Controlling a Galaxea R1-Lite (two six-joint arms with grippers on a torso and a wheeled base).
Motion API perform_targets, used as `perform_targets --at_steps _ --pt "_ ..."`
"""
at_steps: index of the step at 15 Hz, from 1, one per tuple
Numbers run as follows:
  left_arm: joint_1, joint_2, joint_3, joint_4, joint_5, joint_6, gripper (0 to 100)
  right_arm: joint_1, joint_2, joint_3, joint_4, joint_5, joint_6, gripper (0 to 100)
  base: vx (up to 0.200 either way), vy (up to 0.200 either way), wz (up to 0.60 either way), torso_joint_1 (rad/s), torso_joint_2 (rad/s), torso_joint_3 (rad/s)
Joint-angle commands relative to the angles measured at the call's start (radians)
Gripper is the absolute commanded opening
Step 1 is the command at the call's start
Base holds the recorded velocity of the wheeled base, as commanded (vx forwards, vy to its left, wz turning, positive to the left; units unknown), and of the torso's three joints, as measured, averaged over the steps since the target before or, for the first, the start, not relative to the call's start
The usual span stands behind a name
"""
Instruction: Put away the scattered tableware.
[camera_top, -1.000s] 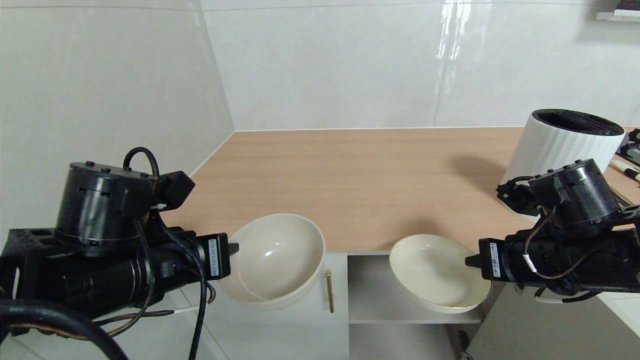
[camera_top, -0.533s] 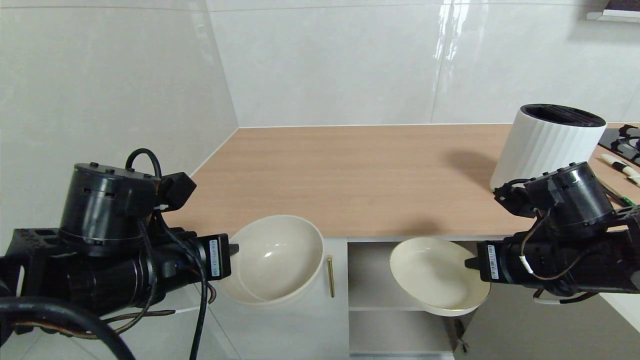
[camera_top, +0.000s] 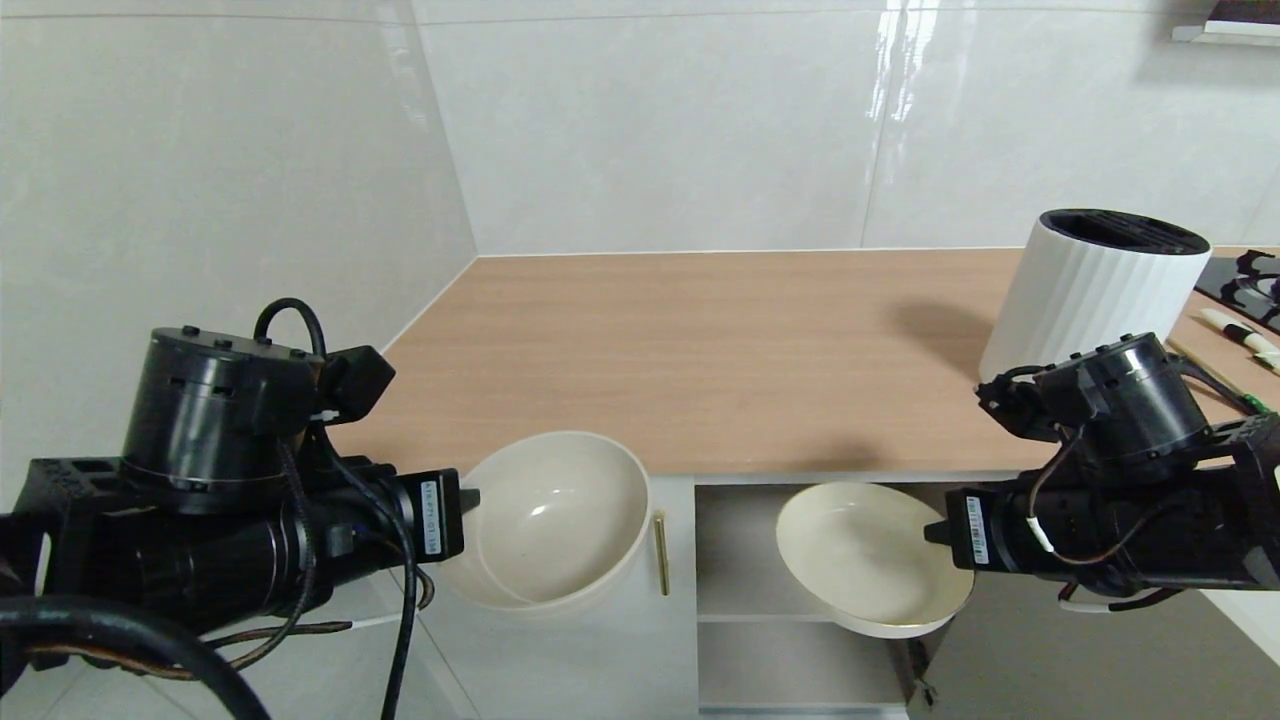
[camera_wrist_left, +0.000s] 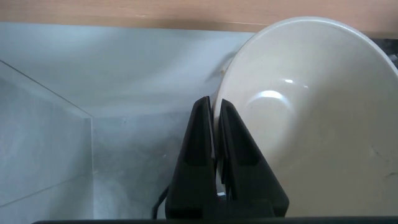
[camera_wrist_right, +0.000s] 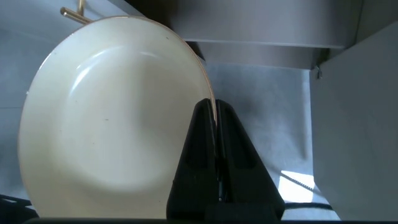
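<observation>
White tiled walls back a wooden bench bearing a ribbed white canister. At left, the left end effector pinches the rim of a cream bowl, held in the air before a closed cabinet door, just beside its brass handle. At right, the right end effector pinches the rim of a tilted cream plate before an open cabinet shelf.
</observation>
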Motion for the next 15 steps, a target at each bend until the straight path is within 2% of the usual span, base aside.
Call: perform_targets --at_steps 1,5,15 --pt "0.000 0.003 0.000 0.000 0.000 0.000 0 0.000 0.016 0.002 -0.002 0.000 0.000 0 0.000 0.000 0.00 0.000 0.00 0.000" --pt "0.000 0.006 0.000 0.000 0.000 0.000 0 0.000 0.022 0.002 -0.004 -0.008 -0.003 0 0.000 0.000 0.00 -0.055 0.14 0.083" --pt "0.000 0.009 0.000 0.000 0.000 0.000 0 0.000 0.039 0.002 -0.004 -0.009 -0.003 0 0.000 0.000 0.00 -0.176 0.46 0.285"
